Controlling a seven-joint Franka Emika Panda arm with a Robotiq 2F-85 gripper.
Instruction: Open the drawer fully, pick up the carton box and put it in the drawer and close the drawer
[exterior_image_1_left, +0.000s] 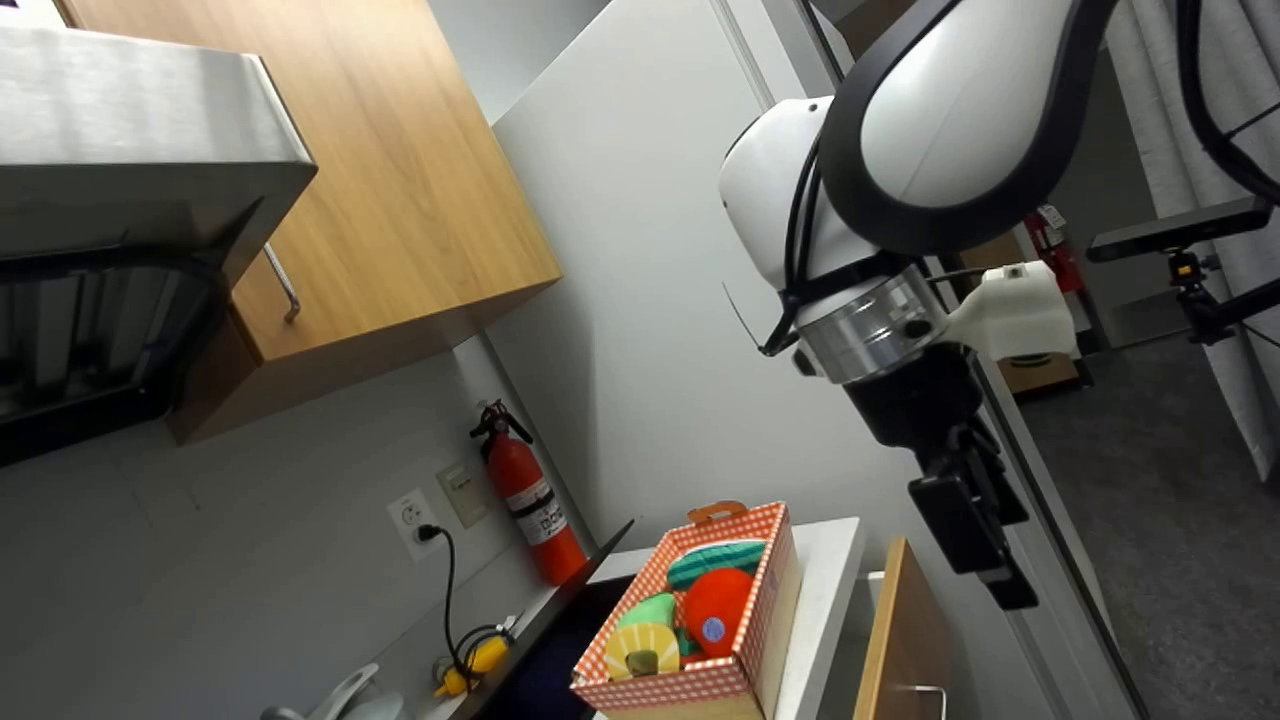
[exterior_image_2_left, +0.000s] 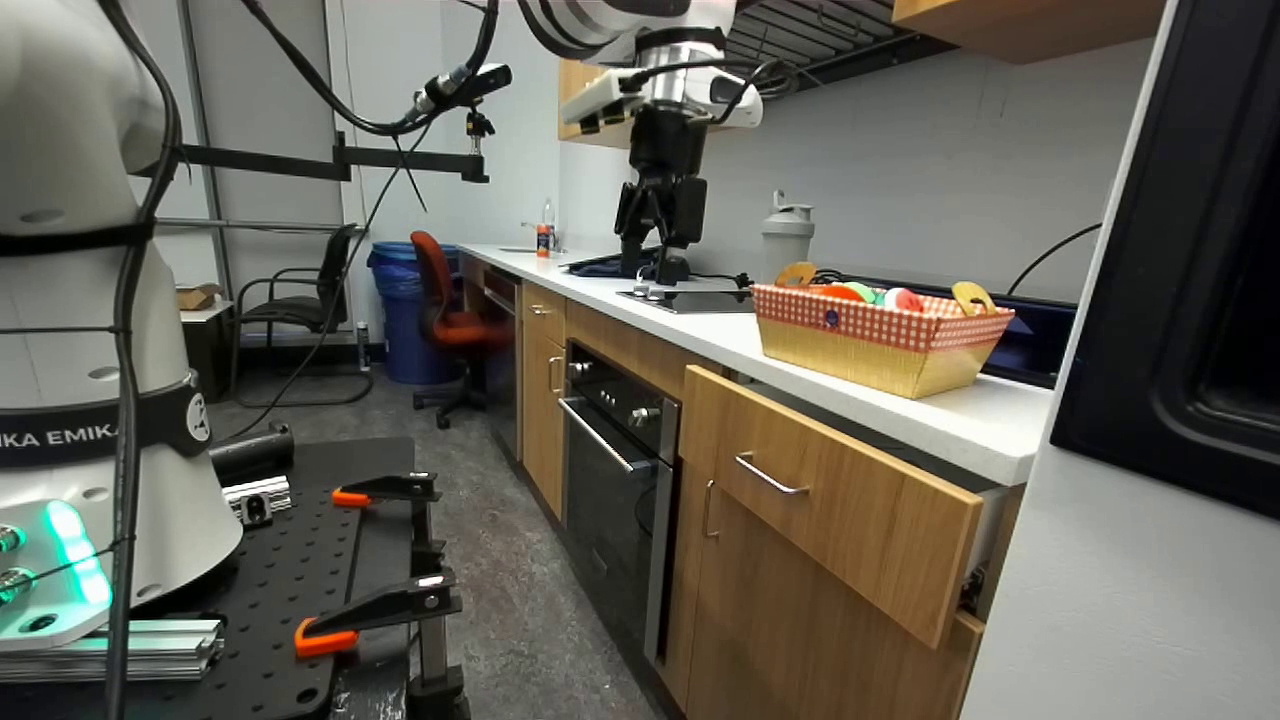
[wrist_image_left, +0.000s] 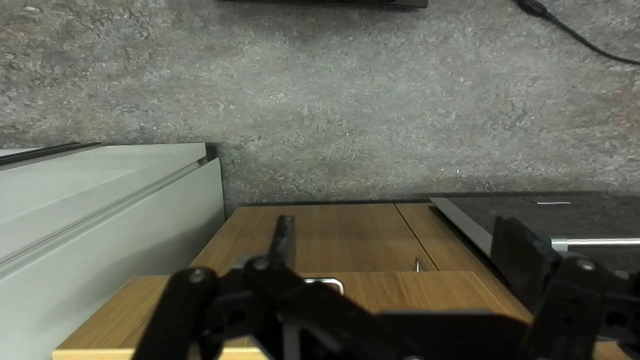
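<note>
The drawer is partly pulled out below the counter, with a metal handle. A gap behind its wooden front shows in an exterior view. The carton box stands on the counter. It has tan sides and a red-white checked rim, and is open-topped with colourful toy produce inside. My gripper hangs in the air above counter height, apart from box and drawer. In the wrist view its fingers are spread and empty over the drawer front. The box is outside the wrist view.
A white wall stands beside the drawer's end of the white counter. An oven and cooktop are alongside. A grey bottle and a red fire extinguisher stand at the back. A wooden wall cupboard hangs above.
</note>
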